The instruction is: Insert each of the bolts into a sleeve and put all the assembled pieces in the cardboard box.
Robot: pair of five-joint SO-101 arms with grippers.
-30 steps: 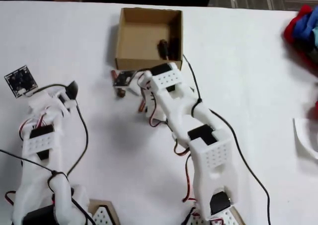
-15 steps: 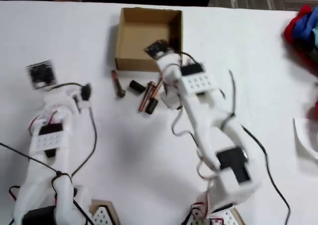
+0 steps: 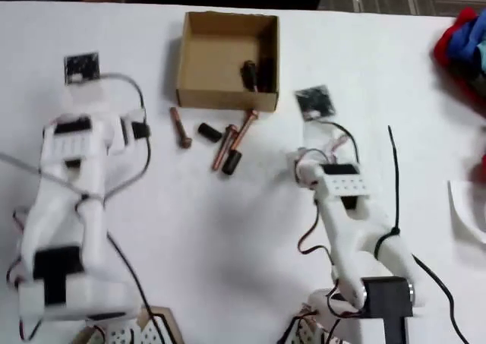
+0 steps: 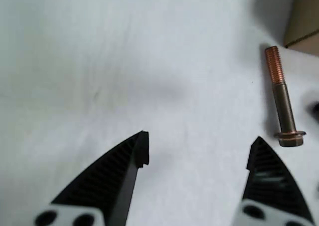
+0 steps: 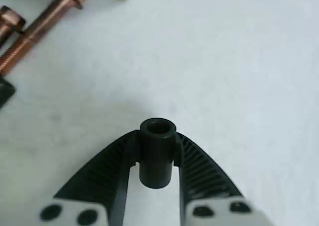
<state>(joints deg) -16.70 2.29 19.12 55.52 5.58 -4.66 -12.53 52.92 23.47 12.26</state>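
While the stiff, prob. slick black sleeve (image 5: 157, 158) is pinched mid-body in the right tool (image 5: 157, 138), the wide-spread left tool (image 4: 199, 138) is best closed on the copper bolt (image 4: 282, 99) at mid-shank.

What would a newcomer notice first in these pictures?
First, the black sleeve clamped in the right gripper over the white table. Next, the loose cluster of copper bolts and spare sleeves lying just in front of the cardboard box, which holds two dark pieces. The left gripper hangs open beside a single bolt.
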